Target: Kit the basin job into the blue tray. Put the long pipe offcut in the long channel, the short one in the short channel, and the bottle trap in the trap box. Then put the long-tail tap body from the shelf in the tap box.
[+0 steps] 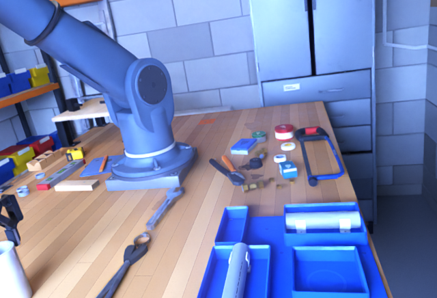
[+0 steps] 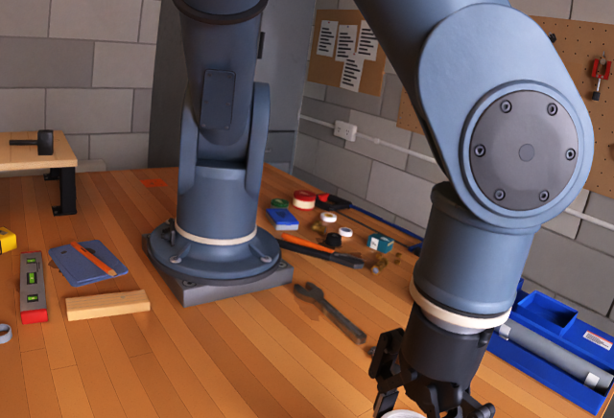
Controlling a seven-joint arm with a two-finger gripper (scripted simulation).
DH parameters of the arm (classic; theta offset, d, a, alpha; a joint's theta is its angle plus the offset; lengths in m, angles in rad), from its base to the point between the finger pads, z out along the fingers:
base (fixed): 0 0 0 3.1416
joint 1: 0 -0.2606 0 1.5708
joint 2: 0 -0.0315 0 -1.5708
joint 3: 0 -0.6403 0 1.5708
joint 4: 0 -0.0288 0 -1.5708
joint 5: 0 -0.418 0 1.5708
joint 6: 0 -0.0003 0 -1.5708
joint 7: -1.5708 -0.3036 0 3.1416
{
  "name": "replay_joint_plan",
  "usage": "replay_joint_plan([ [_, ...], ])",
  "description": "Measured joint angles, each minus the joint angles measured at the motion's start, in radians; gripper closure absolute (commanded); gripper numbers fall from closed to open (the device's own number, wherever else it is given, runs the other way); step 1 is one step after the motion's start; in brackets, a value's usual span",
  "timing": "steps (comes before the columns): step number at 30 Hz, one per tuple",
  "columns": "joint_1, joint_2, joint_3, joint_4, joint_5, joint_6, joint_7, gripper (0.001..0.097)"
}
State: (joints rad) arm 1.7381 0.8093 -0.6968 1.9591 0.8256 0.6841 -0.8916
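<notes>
The white bottle trap (image 1: 12, 273) is cut off by the frame's lower left corner, standing on the bench; only its rim (image 2: 405, 414) shows in the second side camera. The blue tray (image 1: 294, 252) sits at the bench's near right. The long grey pipe offcut (image 1: 238, 270) lies in the long channel. The short offcut (image 1: 323, 220) lies in the short channel. The square box (image 1: 328, 270) and the small box (image 1: 233, 224) hold nothing. The shelf (image 1: 84, 109) stands behind the arm's base, and the tap body shows on it. My gripper (image 2: 426, 398) hangs just above the trap, open and empty.
The bench's near edge lies close to the trap. Pliers (image 1: 123, 263) and a spanner (image 1: 164, 208) lie between the trap and the tray. The arm's base (image 1: 151, 167) stands mid-bench. A hacksaw (image 1: 319, 155), tape rolls and small fittings lie beyond the tray.
</notes>
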Motion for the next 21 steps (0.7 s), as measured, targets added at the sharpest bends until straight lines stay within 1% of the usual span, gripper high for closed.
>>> replay_joint_plan([
  [7,-0.002,0.003,0.004,0.001,0.006,-0.005,-0.005,0.0131],
  [21,-0.020,0.029,0.032,0.010,0.041,-0.038,-0.035,0.0131],
])
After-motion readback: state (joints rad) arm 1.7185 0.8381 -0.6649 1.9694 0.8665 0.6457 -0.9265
